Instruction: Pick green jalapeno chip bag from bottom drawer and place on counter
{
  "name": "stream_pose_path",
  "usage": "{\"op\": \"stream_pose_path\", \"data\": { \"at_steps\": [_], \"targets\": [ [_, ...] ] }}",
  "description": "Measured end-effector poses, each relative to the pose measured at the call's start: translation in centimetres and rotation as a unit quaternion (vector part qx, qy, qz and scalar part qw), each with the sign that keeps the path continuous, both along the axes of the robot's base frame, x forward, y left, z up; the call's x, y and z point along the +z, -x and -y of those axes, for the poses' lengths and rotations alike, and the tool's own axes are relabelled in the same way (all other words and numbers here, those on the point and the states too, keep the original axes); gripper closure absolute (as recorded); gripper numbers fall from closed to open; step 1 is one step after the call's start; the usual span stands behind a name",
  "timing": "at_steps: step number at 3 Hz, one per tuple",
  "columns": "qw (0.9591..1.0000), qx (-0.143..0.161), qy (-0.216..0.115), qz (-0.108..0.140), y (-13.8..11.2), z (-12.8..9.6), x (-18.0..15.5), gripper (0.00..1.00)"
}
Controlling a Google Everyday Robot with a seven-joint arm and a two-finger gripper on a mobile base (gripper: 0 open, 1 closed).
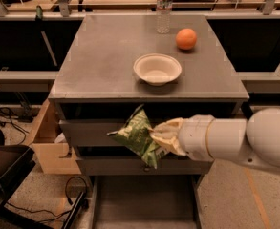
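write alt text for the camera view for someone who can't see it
The robot's gripper, on an arm from the picture's right, holds a green jalapeno chip bag in front of the cabinet's drawer fronts, above the open bottom drawer and below the counter. On the counter sit a white bowl, an orange and a clear water bottle.

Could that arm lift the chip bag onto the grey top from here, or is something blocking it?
Probably yes. The tool, shut on the green jalapeno chip bag, hangs before the drawers just below the counter; bare space lies left of the white bowl.
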State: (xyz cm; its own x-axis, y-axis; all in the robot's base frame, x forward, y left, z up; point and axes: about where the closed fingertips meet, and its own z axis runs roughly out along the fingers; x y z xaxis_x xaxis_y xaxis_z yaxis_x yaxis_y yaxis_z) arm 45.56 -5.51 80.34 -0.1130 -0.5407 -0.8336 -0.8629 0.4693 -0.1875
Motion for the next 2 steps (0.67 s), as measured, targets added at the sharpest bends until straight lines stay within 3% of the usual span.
{"op": "stream_pose_path", "data": {
  "at_steps": [2],
  "targets": [
    [0.9974, 0.039, 0.02, 0.057, -5.0, -3.9, 11.4, 1.0]
  ]
}}
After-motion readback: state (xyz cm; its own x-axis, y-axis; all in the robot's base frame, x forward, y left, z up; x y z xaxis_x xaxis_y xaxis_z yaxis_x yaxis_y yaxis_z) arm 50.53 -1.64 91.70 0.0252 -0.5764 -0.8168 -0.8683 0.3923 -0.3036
